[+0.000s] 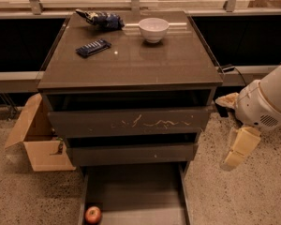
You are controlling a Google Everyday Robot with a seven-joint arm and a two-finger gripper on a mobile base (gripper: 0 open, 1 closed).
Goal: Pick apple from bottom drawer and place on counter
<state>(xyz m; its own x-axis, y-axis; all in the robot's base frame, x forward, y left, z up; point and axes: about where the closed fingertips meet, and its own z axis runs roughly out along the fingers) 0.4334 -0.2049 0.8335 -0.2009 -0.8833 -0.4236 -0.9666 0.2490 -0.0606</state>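
The apple (93,214), small and red with yellowish patches, lies in the front left corner of the pulled-out bottom drawer (136,196), a shallow dark tray at floor level. The counter (145,60) is the glossy brown-grey top of the drawer cabinet. My gripper (239,146) hangs from the white arm to the right of the cabinet, about level with the middle drawer. It is well apart from the apple and holds nothing that I can see.
On the counter are a white bowl (153,29), a dark blue packet (93,47) and a blue bag (103,18). The scratched top drawer front (131,122) stands slightly out. An open cardboard box (40,139) sits on the floor to the left. A cable (230,69) runs at the right.
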